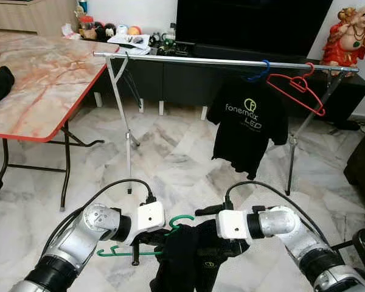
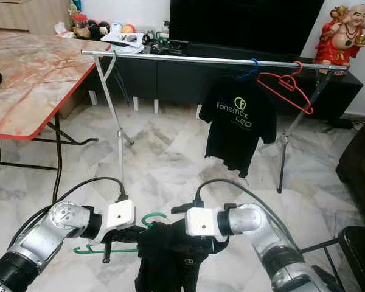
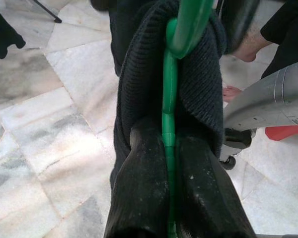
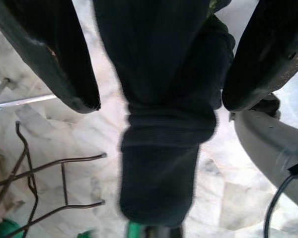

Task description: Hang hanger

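The green hanger (image 1: 147,242) is a thin plastic one with a curled hook (image 1: 181,220) that rises just between the two wrists, and a dark black garment (image 1: 184,258) is draped over it, hanging in folds low in front of the robot, above the pale marble floor (image 1: 170,158). One arm of the hanger sticks out bare toward the robot's left, ending in a small upturned notch; the other arm is buried under the cloth. The left gripper (image 3: 168,196) is closed on the hanger, its two black fingers (image 3: 144,193) pressed on either side of the green bar where ribbed knit fabric bunches around it. The right gripper (image 4: 159,64) stands with its fingers (image 4: 54,54) spread wide apart, the dark cloth hanging in the gap between them without either pad visibly pinching it. Well beyond, a metal drying rack (image 1: 225,61) spans the room, carrying a black printed T-shirt (image 1: 248,125) on a blue hanger (image 1: 259,72) and a bare red hanger (image 1: 297,90) beside it. A marble-patterned table with a red edge (image 1: 42,85) stands on the robot's left. The garment's lower part is cut off by the head views' lower edge, and its small printed mark is too small to read.
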You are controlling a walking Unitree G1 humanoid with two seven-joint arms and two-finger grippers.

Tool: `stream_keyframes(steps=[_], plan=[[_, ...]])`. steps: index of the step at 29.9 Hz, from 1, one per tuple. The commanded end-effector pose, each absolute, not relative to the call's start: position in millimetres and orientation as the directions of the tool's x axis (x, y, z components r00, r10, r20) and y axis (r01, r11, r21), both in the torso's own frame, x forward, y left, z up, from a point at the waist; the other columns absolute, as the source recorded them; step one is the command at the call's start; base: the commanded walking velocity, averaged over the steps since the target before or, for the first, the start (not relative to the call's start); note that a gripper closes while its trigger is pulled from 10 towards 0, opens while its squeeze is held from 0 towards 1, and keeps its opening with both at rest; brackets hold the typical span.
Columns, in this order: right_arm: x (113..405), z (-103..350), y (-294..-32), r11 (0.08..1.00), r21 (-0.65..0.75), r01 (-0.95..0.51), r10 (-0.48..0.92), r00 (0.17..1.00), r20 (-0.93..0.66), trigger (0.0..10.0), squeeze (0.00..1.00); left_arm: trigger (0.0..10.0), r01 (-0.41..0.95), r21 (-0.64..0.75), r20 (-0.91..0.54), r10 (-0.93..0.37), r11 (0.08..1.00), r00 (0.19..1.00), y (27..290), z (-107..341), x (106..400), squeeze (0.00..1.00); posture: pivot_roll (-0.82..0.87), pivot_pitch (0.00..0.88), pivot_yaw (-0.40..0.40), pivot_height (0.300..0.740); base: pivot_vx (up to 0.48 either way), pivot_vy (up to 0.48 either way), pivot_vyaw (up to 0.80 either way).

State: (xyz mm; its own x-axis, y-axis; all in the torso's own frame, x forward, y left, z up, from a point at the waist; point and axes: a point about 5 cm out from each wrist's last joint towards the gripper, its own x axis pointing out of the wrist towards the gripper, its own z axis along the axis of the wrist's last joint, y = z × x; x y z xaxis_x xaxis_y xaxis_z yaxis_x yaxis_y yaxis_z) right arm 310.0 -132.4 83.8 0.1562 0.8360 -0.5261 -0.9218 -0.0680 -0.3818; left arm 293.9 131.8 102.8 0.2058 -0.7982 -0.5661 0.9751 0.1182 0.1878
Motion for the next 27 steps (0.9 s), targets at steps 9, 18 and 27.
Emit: stream_keyframes(steps=[9, 18, 27], plan=[[310.6, 80.1, -127.0, -0.071, -0.345, -0.936, 0.838, 0.132, -0.530, 10.0, 0.00, 10.0, 0.967, 0.248, -0.537, -0.822, 0.061, 0.189, 119.2, 121.1, 296.0, 0.00, 0.09, 0.103, -0.069, 0.740, 0.000, 0.000, 0.00], [316.2, 83.3, -127.9, 0.019, -0.300, -0.954, 0.861, 0.168, -0.480, 0.0, 0.00, 10.0, 0.966, 0.253, -0.535, -0.825, 0.052, 0.184, 117.8, 122.8, 295.0, 0.00, 0.09, 0.103, -0.071, 0.740, 0.000, 0.000, 0.00], [315.5, 78.9, -131.1, 0.044, -0.265, -0.963, 0.854, 0.174, -0.491, 0.0, 0.00, 10.0, 0.963, 0.266, -0.537, -0.821, 0.050, 0.191, 116.9, 123.7, 296.0, 0.00, 0.09, 0.087, -0.069, 0.740, 0.000, 0.000, 0.00]])
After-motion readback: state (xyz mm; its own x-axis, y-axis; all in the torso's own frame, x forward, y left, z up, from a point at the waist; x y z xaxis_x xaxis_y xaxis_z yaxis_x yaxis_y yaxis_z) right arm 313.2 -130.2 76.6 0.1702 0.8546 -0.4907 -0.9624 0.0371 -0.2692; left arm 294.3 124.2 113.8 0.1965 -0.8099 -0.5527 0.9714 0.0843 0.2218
